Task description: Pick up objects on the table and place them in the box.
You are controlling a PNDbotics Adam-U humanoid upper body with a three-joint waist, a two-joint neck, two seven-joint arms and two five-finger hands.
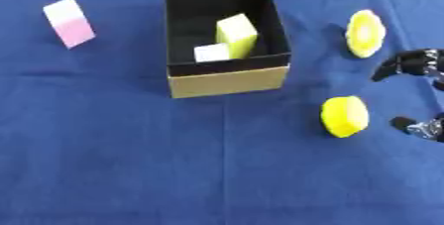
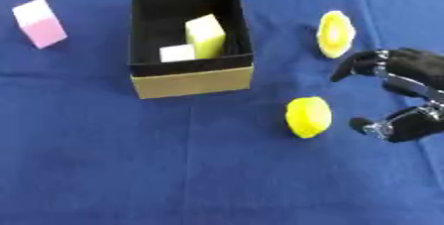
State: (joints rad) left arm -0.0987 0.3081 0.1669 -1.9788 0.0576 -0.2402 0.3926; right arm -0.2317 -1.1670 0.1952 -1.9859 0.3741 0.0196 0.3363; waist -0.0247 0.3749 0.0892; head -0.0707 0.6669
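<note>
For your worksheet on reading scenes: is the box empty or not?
Not empty. The open box holds a yellow block and a small white block.

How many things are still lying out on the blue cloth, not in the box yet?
3. A pink and white block lies far left of the box. A yellow and white disc lies right of it, and a yellow round thing sits nearer, beside the right hand.

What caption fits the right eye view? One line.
Black right hand open beside yellow round sponge, near black-lined cardboard box.
</note>
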